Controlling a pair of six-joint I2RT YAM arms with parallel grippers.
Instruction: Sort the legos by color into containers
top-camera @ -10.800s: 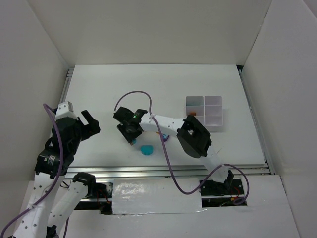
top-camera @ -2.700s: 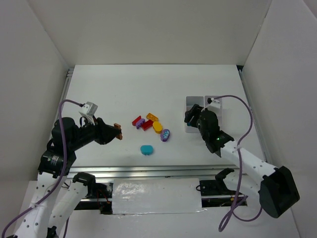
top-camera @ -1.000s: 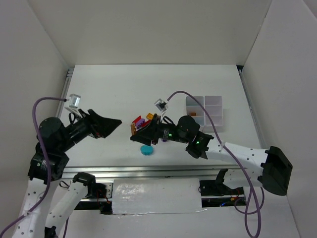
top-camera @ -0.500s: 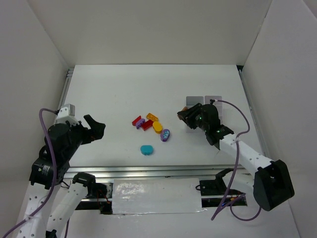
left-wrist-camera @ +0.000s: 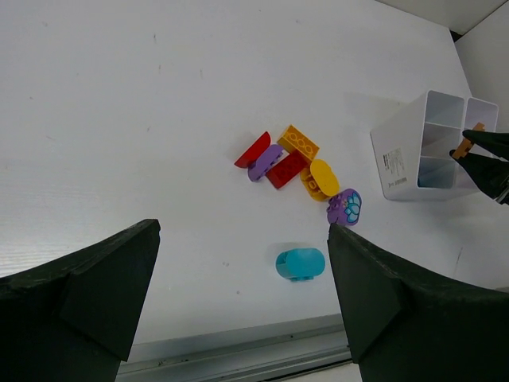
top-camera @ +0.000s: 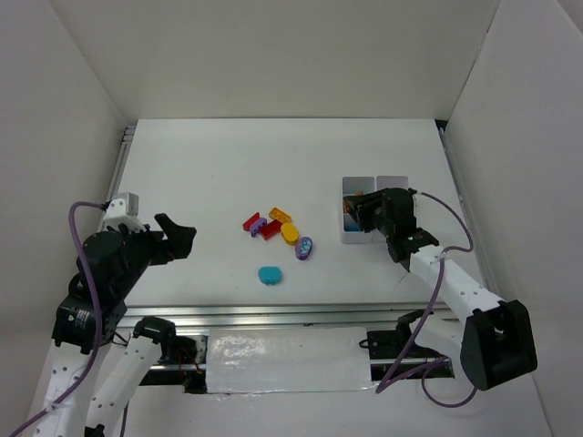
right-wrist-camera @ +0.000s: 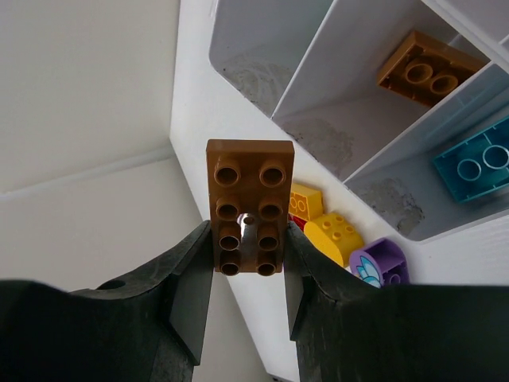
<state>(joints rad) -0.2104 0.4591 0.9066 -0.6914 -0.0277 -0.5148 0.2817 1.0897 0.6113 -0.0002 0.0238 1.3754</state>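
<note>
My right gripper is shut on an orange-brown studded brick and holds it above the left column of the white six-compartment tray. In the top view this gripper is over the tray's left side. One compartment holds an orange brick, another a teal brick. On the table lie two red bricks, a small purple one, an orange one, a yellow one, a purple oval and a teal oval. My left gripper is open and empty, well left of the pile.
White walls enclose the table on the left, back and right. A metal rail runs along the near edge. The right arm's purple cable loops beside the tray.
My right gripper has carried the orange-brown brick from the pile rightwards to above the tray. My left arm has drawn back from the pile to the left and barely moved since.
</note>
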